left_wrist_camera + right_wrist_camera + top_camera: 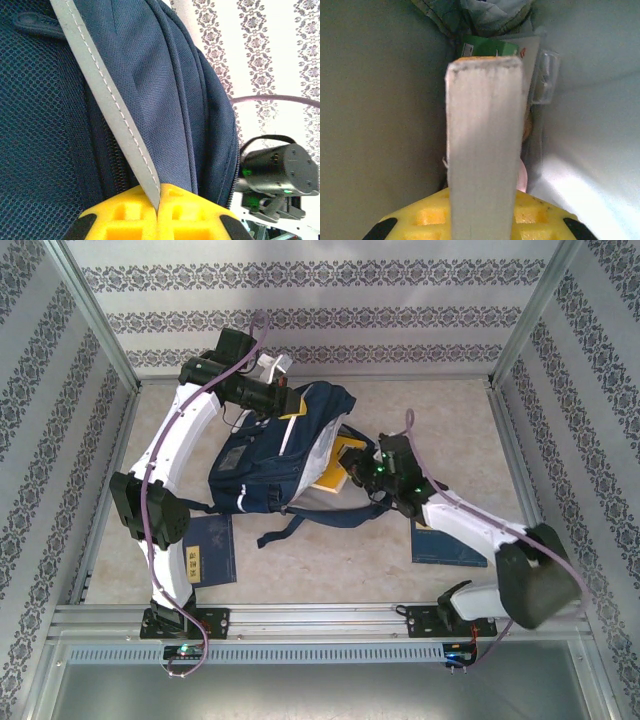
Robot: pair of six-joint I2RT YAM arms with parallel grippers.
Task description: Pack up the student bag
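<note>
Top external: student bag (270, 455) is lying on the table between both arms, mouth gaping toward the right arm. Left gripper (157, 202) is pinching the bag's grey strap (98, 85), fingers together on it, likely to hold the mouth up. Right gripper (482, 205) is clamping a yellow book (332, 480) edge-on inside the bag's mouth for insertion; two blue books are lying beside the bag, unpacked

- The top camera looks down from above and behind the arm bases, taking in the whole table (340, 570) and the backpack (270, 460) toward its far edge.
- The left wrist camera sits close against the backpack's outer fabric, facing along its fingers (120, 220). The right arm (277, 172) shows beyond, as it does from above.
- The right wrist camera looks close-up along a book (485, 150) into the backpack's inside.
</note>
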